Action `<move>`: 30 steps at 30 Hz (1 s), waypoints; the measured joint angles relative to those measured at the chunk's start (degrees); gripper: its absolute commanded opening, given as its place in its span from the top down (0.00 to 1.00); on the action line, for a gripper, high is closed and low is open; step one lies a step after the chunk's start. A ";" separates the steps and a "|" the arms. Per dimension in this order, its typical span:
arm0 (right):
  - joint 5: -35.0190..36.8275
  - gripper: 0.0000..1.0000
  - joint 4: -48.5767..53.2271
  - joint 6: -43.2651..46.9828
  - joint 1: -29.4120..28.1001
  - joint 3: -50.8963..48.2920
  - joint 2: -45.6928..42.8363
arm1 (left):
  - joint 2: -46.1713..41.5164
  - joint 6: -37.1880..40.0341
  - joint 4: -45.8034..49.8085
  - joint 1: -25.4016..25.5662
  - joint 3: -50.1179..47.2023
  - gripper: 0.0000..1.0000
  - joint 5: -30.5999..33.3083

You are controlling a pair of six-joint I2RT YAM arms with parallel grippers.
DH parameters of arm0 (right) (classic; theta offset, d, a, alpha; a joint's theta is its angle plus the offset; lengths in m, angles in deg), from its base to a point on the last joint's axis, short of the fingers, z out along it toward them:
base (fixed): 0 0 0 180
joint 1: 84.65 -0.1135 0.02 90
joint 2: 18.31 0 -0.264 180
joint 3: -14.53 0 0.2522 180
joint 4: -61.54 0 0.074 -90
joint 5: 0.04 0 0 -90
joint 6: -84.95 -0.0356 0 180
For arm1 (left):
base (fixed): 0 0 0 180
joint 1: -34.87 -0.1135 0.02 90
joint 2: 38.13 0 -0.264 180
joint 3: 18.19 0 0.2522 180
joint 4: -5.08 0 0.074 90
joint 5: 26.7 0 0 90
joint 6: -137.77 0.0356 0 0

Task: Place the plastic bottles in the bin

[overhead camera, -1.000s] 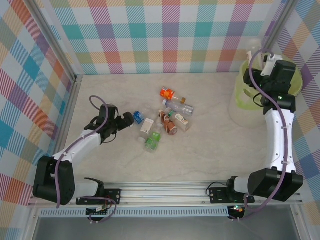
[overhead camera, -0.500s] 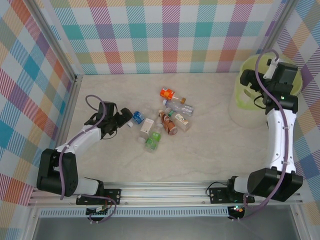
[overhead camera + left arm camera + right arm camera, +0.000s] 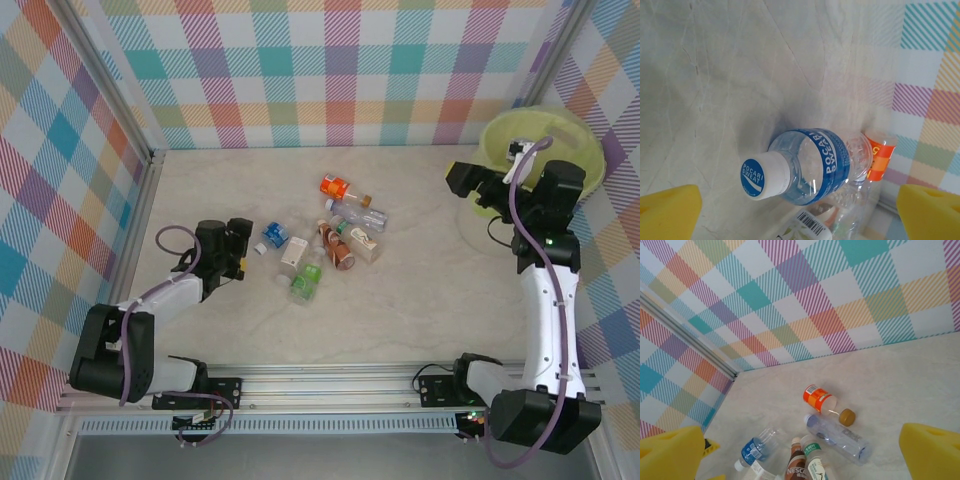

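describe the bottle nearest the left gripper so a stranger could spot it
On the pale table, a cluster of bottles lies centrally. At its left edge, nearest the left gripper, lies one clear bottle. Its blue Pocari Sweat label and white cap set it apart from orange, brown and green neighbours.

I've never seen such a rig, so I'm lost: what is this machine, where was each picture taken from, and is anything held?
Two robot arms are bolted at the table near edge. The wide picture looks down from above; the other two come from a camera on each wrist, with that arm's yellow fingertips at the edges. Small plastic bottles lie in a cluster mid-table, and a lime-lined bin stands far right. The left pincer is open, facing a blue-labelled bottle; the right pincer is open near the bin. Neither holds anything.
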 measured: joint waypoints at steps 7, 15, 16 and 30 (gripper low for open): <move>-0.55 0.00 -0.48 -0.94 -0.09 -2.03 -1.03 | 6.97 -13.55 -9.31 3.48 -3.02 0.07 1.97; 0.13 0.00 -0.76 -0.87 -0.33 -2.56 -3.43 | 13.16 -23.30 -20.35 4.50 -3.50 0.22 3.78; 0.17 0.00 -0.76 -0.87 -0.37 -2.82 -3.69 | 13.73 -23.96 -21.16 4.61 -3.50 0.25 3.93; 0.24 0.00 -1.18 -1.07 -0.44 -5.60 -3.50 | 18.80 -26.29 -27.06 5.49 -3.56 0.69 4.57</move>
